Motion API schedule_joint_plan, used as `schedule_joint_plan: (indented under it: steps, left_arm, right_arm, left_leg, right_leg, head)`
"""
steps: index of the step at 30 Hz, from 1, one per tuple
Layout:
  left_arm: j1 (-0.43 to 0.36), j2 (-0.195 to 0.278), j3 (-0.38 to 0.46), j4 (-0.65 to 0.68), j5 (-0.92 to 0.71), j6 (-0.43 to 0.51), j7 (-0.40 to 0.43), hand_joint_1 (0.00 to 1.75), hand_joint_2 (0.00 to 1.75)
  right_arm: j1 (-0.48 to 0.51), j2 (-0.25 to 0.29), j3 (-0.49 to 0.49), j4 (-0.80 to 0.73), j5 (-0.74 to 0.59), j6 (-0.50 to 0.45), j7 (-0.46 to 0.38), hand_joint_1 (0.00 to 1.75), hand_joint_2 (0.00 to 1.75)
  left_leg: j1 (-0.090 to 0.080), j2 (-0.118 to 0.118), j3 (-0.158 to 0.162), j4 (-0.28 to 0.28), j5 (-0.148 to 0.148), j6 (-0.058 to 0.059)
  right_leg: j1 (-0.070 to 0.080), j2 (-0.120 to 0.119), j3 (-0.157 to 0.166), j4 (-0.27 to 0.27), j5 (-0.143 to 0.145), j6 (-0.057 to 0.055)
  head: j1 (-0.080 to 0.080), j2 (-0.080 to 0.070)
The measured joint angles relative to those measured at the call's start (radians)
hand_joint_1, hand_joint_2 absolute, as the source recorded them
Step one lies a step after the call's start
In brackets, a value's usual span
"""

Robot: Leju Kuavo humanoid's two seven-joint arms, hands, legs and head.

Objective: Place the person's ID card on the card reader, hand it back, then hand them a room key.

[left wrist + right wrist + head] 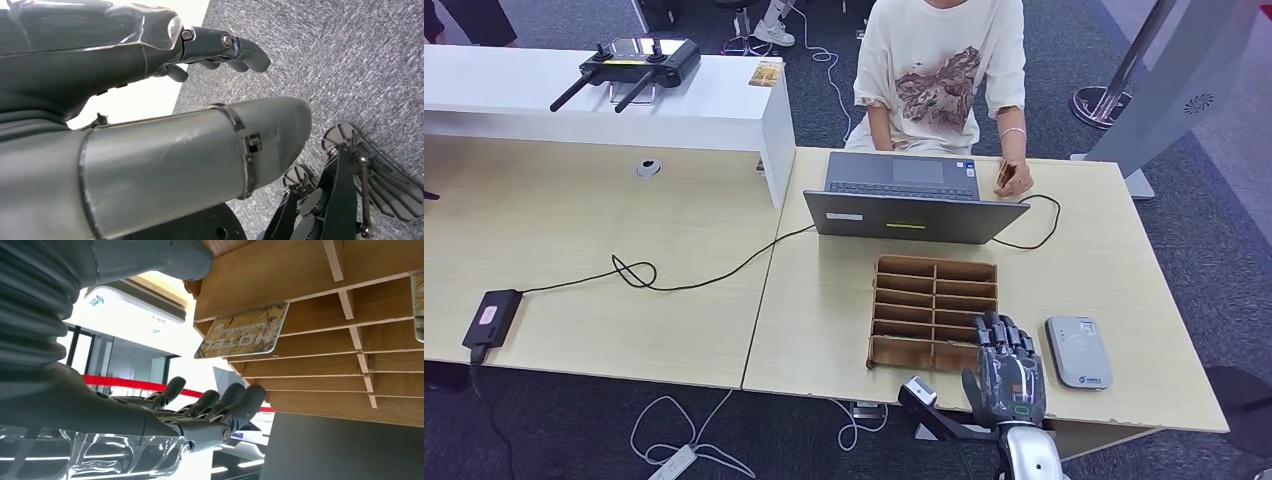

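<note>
ID card (1006, 175) sits pinched in the person's hand (1016, 178) at the upper right of the head view, beside the laptop (916, 208), likely ready to be offered. Lower right, the robot's right hand (1004, 372) hovers empty, fingers apart, between the wooden key rack (934, 310) and the grey card reader (1077, 351) on the bench (824, 300). The left hand (150, 100) hangs empty over the floor, fingers loosely extended.

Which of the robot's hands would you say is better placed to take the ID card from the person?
Probably the right hand: it hovers over the desk between the wooden rack and the card reader, while the left hand hangs toward the floor.
</note>
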State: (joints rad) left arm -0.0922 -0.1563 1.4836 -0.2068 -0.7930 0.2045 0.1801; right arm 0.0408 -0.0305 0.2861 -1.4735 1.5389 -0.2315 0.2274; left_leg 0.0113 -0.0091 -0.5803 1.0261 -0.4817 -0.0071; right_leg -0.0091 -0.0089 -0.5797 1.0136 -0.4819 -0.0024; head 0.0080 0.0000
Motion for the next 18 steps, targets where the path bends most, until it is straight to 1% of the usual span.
schedule_joint_plan:
  steps: [3, 6, 9, 10, 14, 18]
  left_arm:
    - [0.0, 0.0, 0.0, 0.0, 0.001, 0.0, -0.001, 0.0, 0.0]
    - [0.0, 0.0, 0.0, 0.0, 0.002, 0.0, -0.001, 0.0, 0.0]
    - [0.0, 0.0, 0.0, 0.0, 0.003, -0.001, -0.002, 0.0, 0.0]
    - [0.0, 0.0, 0.0, 0.0, 0.003, -0.001, -0.002, 0.0, 0.0]
    - [0.0, 0.0, 0.0, 0.0, 0.003, -0.001, -0.002, 0.0, 0.0]
    - [0.0, 0.0, 0.0, 0.0, 0.003, -0.002, -0.002, 0.0, 0.0]
  right_arm:
    - [-0.001, 0.0, 0.0, 0.001, 0.0, -0.002, 0.0, 0.79, 1.75]
    - [-0.002, 0.0, 0.0, 0.004, 0.0, -0.003, 0.0, 0.95, 1.75]
    - [-0.003, 0.001, 0.0, 0.005, 0.0, -0.003, 0.0, 1.17, 1.75]
    - [-0.004, 0.001, 0.0, 0.005, 0.0, -0.004, 0.0, 1.22, 1.75]
    - [-0.007, 0.002, 0.0, 0.007, 0.0, -0.009, -0.002, 1.32, 1.75]
    - [-0.013, 0.002, 0.0, 0.009, 0.0, -0.013, -0.005, 1.34, 1.75]
  left_leg:
    - [0.0, 0.0, 0.0, 0.0, 0.0, 0.0]
    - [0.0, 0.0, 0.0, 0.0, 0.0, 0.0]
    - [0.0, 0.0, 0.0, 0.0, 0.0, 0.0]
    - [0.0, 0.0, 0.0, 0.0, 0.0, 0.0]
    - [0.0, 0.0, 0.0, 0.0, 0.0, 0.0]
    - [0.0, 0.0, 0.0, 0.0, 0.0, 0.0]
  right_leg:
    - [0.0, 0.0, 0.0, 0.0, 0.0, 0.0]
    - [0.0, 0.0, 0.0, 0.0, 0.0, 0.0]
    - [0.0, 0.0, 0.0, 0.0, 0.0, 0.0]
    - [0.0, 0.0, 0.0, 0.0, 0.0, 0.0]
    - [0.0, 0.0, 0.0, 0.0, 0.0, 0.0]
    - [0.0, 0.0, 0.0, 0.0, 0.0, 0.0]
  head:
    - [0.0, 0.0]
    - [0.0, 0.0]
    - [0.0, 0.0]
    - [0.0, 0.0]
    - [0.0, 0.0]
    - [0.0, 0.0]
